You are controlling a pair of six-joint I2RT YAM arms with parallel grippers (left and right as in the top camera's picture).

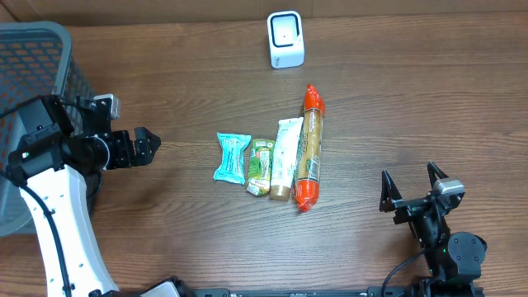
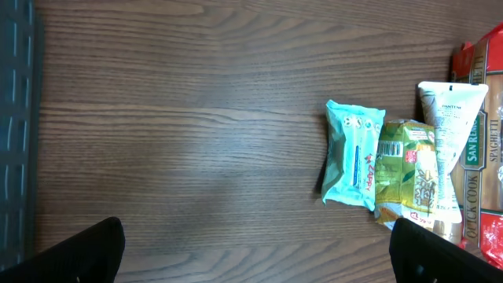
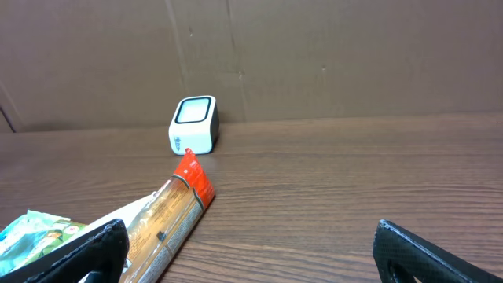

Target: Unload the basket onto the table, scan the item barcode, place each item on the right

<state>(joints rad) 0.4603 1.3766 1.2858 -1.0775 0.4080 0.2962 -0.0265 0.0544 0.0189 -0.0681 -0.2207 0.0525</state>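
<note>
Left fingers (image 1: 146, 137) and right fingers (image 1: 386, 190) are hanging spread wide, gripping nothing. Teal packet (image 1: 233, 157) is lying nearest left; probably best pinching its edges, keeping barcode facing scanner (image 1: 285, 39).

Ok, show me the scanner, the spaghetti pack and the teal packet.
scanner (image 1: 285, 39), overhead view, centre of its top face.
spaghetti pack (image 1: 311, 148), overhead view, middle of the wrapper.
teal packet (image 2: 354, 153), left wrist view, middle of its front.

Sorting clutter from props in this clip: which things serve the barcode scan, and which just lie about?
For the job: scanner, teal packet, green packet, white tube, spaghetti pack.
Just lying about: grey basket.
</note>
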